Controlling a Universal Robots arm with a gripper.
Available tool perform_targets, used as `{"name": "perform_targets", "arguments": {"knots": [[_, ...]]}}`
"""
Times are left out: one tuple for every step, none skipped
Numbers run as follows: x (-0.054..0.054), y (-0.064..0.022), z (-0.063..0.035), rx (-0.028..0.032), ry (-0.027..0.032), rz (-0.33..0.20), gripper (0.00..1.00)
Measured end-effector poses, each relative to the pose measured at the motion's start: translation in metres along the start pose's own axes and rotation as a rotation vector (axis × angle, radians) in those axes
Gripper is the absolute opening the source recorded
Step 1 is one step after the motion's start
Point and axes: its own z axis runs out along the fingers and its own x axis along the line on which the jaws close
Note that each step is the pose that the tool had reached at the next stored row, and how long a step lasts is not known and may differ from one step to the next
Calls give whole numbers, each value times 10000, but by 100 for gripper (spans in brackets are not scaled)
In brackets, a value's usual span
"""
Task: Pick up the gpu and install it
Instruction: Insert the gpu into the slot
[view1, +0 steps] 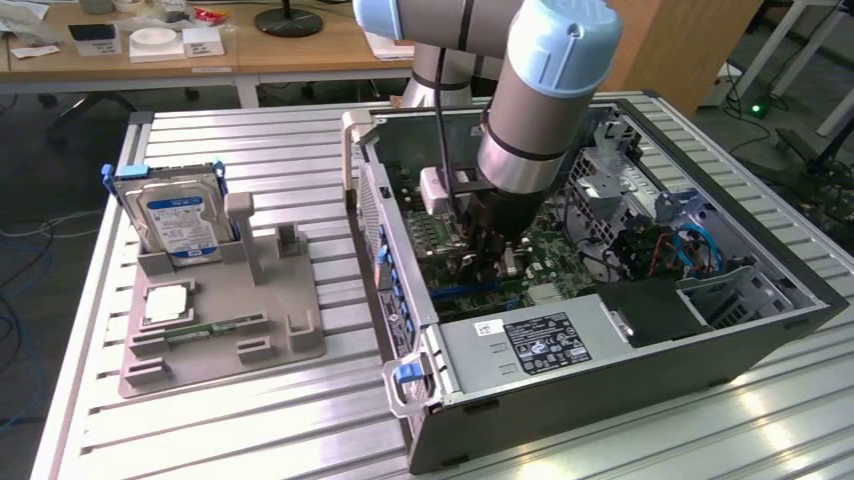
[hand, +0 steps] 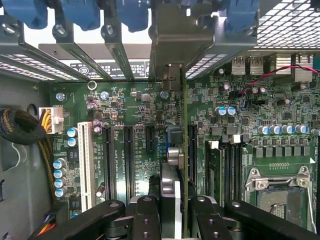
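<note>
My gripper (view1: 483, 255) is down inside the open computer case (view1: 747, 330), over the green motherboard (hand: 140, 110). It is shut on the gpu (hand: 184, 150), a thin dark card seen edge-on in the wrist view between the black fingers (hand: 145, 217). The card stands upright just above the board, in line with the dark expansion slots (hand: 127, 160). Its metal bracket (hand: 175, 40) reaches up to the case's rear slot openings. In the exterior view the pale camera shows beside the arm's wrist.
A grey fixture tray (view1: 254, 310) on the slatted table holds a blue-labelled hard drive (view1: 180, 215) and a small green memory stick (view1: 207, 328). Inside the case are the power supply (view1: 534, 345), blue slot latches (hand: 80, 12), a CPU socket (hand: 280, 195) and a cable bundle (hand: 20, 125).
</note>
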Motion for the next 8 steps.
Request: {"name": "perform_targets", "arguments": {"knots": [[0, 2, 2, -1, 0, -1, 28], [0, 5, 4, -1, -1, 0, 28], [0, 6, 5, -5, 0, 0, 28], [1, 6, 5, -5, 0, -1, 28], [1, 8, 7, -6, 0, 1, 28], [1, 8, 7, -8, 0, 0, 28], [1, 8, 9, -8, 0, 0, 28], [1, 9, 9, -8, 0, 0, 28]]}}
